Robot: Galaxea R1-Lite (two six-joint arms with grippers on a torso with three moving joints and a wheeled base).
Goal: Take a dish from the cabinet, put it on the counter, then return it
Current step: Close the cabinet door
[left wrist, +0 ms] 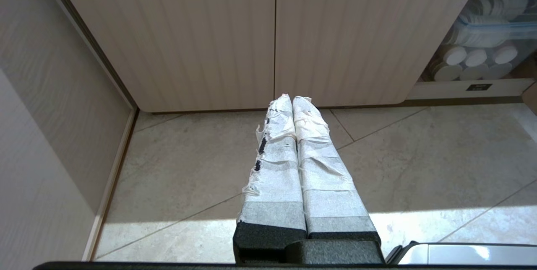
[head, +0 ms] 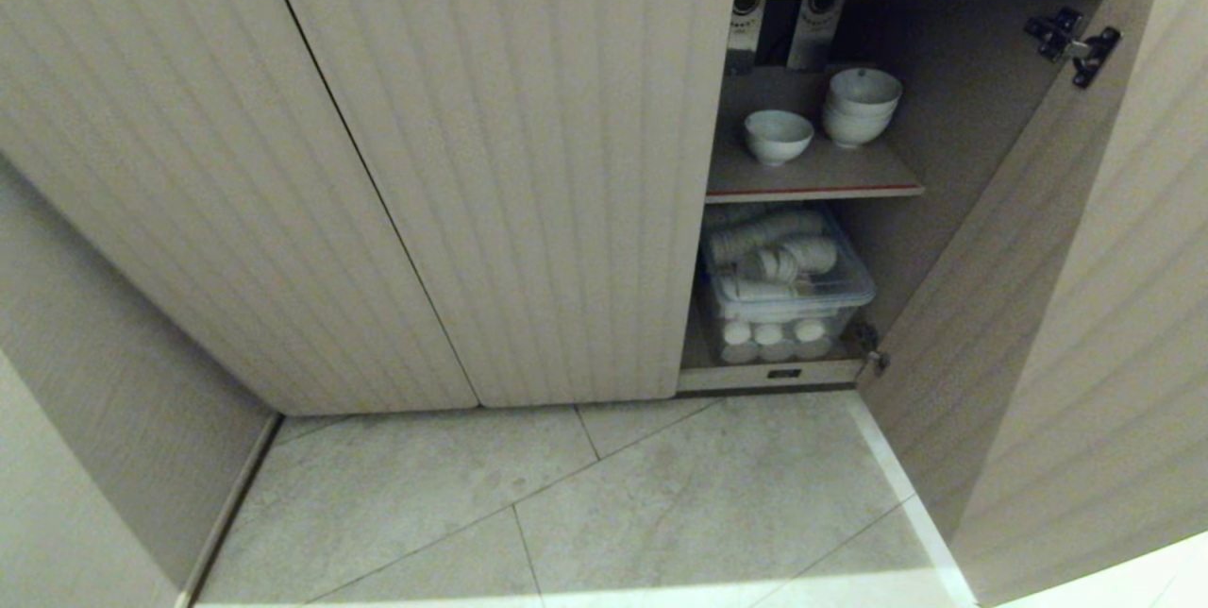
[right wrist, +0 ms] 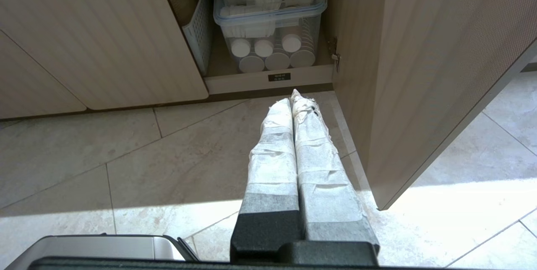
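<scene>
While the cabinet point(head: 510, 164) stands with its right door point(head: 1066, 306) swung open, the dish point(head: 778, 135) is seen on the red-edged shelf point(head: 812, 181), beside stacked bowls point(head: 860, 106). Before the closed doors, the left gripper point(left wrist: 292, 99) is held pressed together, empty. Near the cabinet's open bay, the right gripper point(right wrist: 292, 99) is likewise closed on nothing.
</scene>
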